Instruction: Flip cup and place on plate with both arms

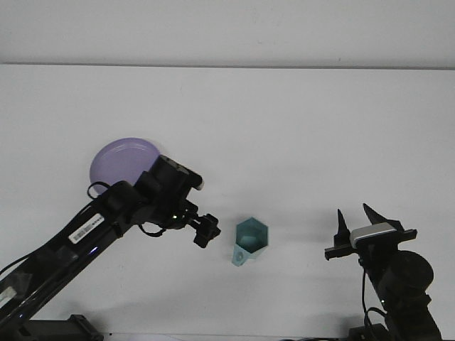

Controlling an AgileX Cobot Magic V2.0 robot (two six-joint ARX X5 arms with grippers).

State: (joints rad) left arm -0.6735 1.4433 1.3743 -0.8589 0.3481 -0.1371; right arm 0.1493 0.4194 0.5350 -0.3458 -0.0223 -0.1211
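Lying at the left of the white table (284, 114), the purple plate (121, 160) is partly covered by the left arm (106, 220), which stretches across its near edge toward the middle. The left gripper (205, 231) hangs just left of the teal cup (249, 239) — not touching it — and whether its fingers are apart or together cannot be told. The cup stands upright, mouth facing up, well apart from the plate. At far right the right gripper (354, 217) points nearly level toward the back of the table, fingers spread apart — holding nothing.
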